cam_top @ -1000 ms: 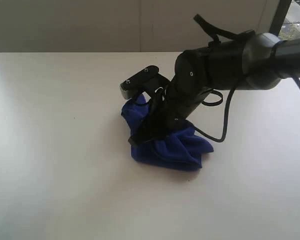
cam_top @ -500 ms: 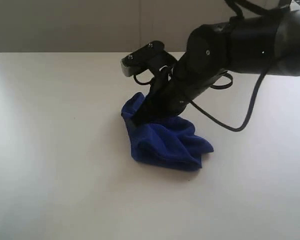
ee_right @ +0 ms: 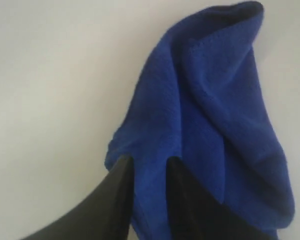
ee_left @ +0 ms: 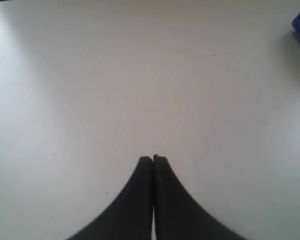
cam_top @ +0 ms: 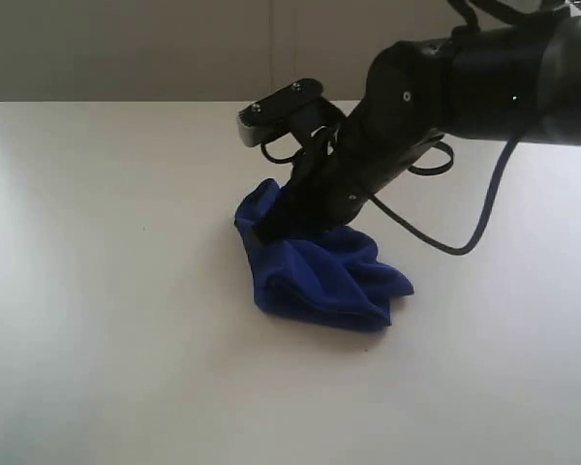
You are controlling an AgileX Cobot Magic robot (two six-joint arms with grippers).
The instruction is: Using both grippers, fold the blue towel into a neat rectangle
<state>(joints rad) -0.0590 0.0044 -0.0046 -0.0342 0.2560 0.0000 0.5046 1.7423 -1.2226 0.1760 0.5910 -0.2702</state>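
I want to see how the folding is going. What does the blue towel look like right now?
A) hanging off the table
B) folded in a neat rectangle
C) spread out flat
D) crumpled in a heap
D: the towel lies bunched up in rumpled folds on the table.

I find the right arm [cam_top: 465, 87] reaching in over the towel [cam_top: 320, 276], wrist pitched steeply down. The right gripper [ee_right: 149, 162] has its fingers apart, tips in the air above the towel. The left gripper [ee_left: 153, 159] is closed, fingers pressed together, empty, well apart from the towel.
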